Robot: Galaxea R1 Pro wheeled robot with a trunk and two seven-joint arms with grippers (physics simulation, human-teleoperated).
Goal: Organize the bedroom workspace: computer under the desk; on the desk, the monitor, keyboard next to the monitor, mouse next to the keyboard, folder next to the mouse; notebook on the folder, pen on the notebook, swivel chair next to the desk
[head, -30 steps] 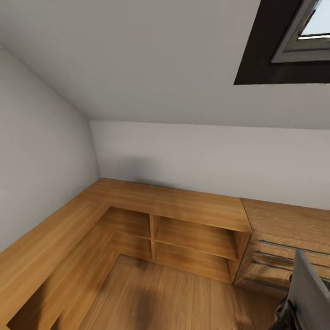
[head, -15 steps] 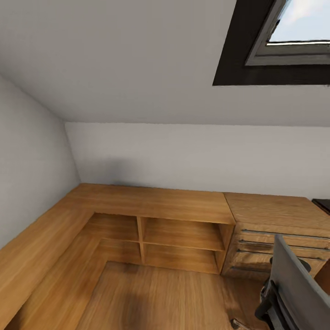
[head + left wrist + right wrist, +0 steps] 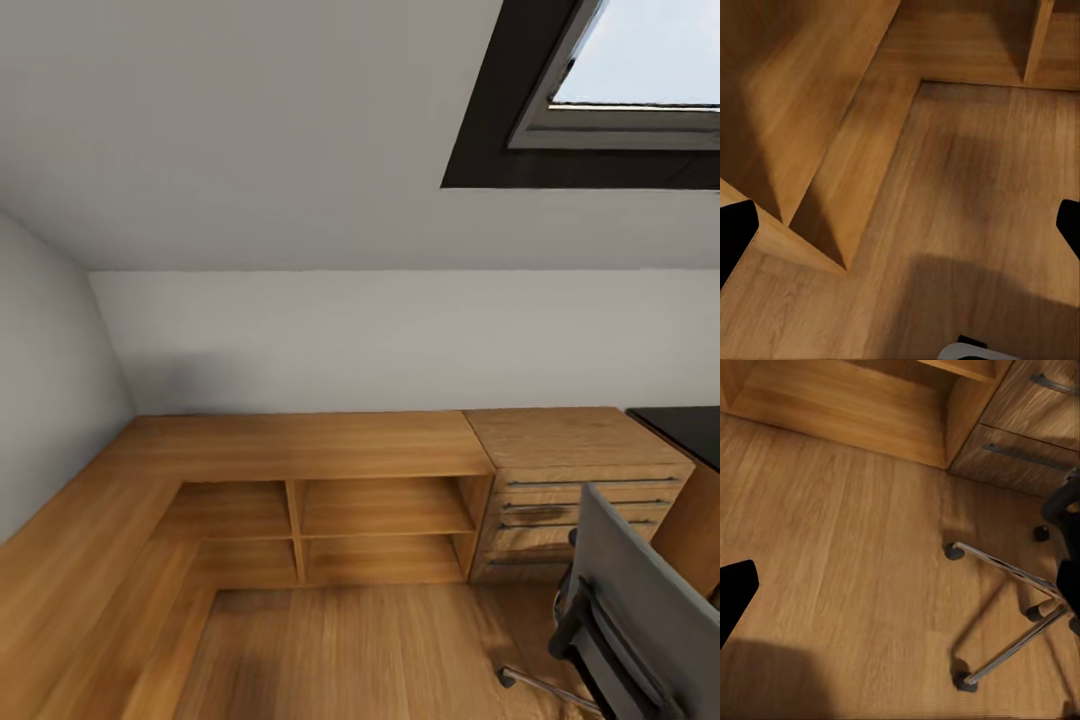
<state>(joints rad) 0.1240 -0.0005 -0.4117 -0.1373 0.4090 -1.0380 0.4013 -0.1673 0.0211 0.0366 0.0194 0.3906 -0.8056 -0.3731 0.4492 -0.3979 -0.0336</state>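
The swivel chair point(image 3: 640, 600) stands at the lower right of the head view, its grey back toward me and a black armrest beside it. Its chrome legs and casters point(image 3: 1009, 607) spread over the wooden floor in the right wrist view. A black corner of the desk point(image 3: 688, 430) shows at the right edge, beyond the wooden chest. My left gripper point(image 3: 900, 232) hangs open over bare floor beside a low wooden ledge. My right gripper point(image 3: 900, 585) is open too, above the floor near the chair's base. The other task things are out of view.
A low L-shaped wooden shelf unit point(image 3: 380, 500) with open compartments runs along the far and left walls. A light wooden chest point(image 3: 570, 470) with long bar handles stands between it and the black desk. A skylight point(image 3: 640, 70) sits in the sloped ceiling.
The whole head view has swung to the right. The chair shows more fully, the desk's black corner has widened at the right edge, and the shelf unit has slid left.
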